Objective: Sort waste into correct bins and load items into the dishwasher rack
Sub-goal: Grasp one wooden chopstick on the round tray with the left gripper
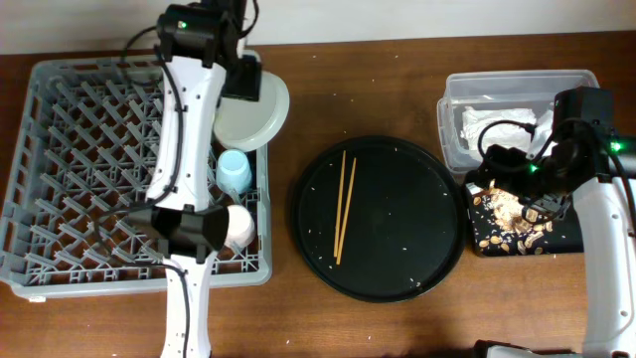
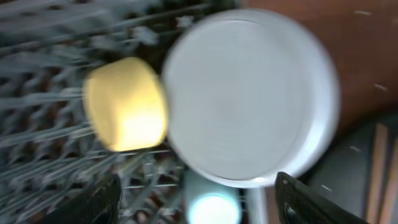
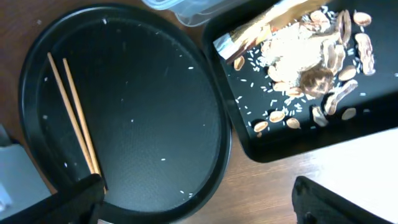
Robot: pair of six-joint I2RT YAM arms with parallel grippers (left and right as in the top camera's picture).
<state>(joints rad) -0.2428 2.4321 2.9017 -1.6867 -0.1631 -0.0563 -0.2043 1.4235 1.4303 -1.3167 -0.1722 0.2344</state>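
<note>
Right gripper (image 3: 198, 199) hangs spread and empty, wooden chopsticks (image 3: 83, 118) off to its left, lengthwise on the round black tray (image 3: 155, 93).

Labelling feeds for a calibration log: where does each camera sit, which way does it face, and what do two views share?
Overhead: fixed above the table, looking straight down on dishwasher rack and round black tray; left arm and right arm show.
Left wrist: on the left arm, looking down at plate and yellow bowl; left tool open, fingers at bottom edge.
Right wrist: on the right arm, looking down at chopsticks and food scraps; right tool open, fingers at bottom edge.
Shared: overhead and right wrist both show the chopsticks.
</note>
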